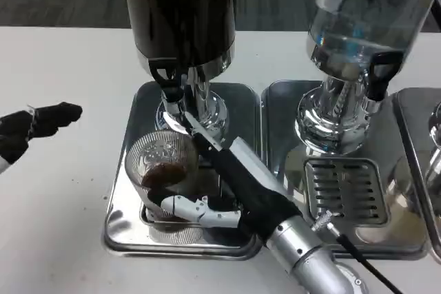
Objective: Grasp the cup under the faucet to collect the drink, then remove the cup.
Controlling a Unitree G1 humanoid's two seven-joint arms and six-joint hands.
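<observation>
A clear ribbed cup (pixel 160 163) with dark drink in its bottom stands on the steel drip tray (pixel 125 235), just below the faucet (pixel 167 87) of the dark-filled dispenser (pixel 180 12). My right hand (pixel 231 184) is open around the cup. Its white thumb (pixel 196 210) lies across the cup's near side and its fingers (pixel 196 131) reach round the far side beside the dispenser's chrome foot. My left hand (pixel 34 125) hovers over the table at the far left, well apart from the cup. Its dark fingers point right and hold nothing.
A second dispenser (pixel 365 25) with clear liquid stands to the right on its own tray (pixel 282 98) with a slotted drain grate (pixel 341 187). A black cable (pixel 362 263) runs off my right forearm. White tabletop spreads to the left of the trays.
</observation>
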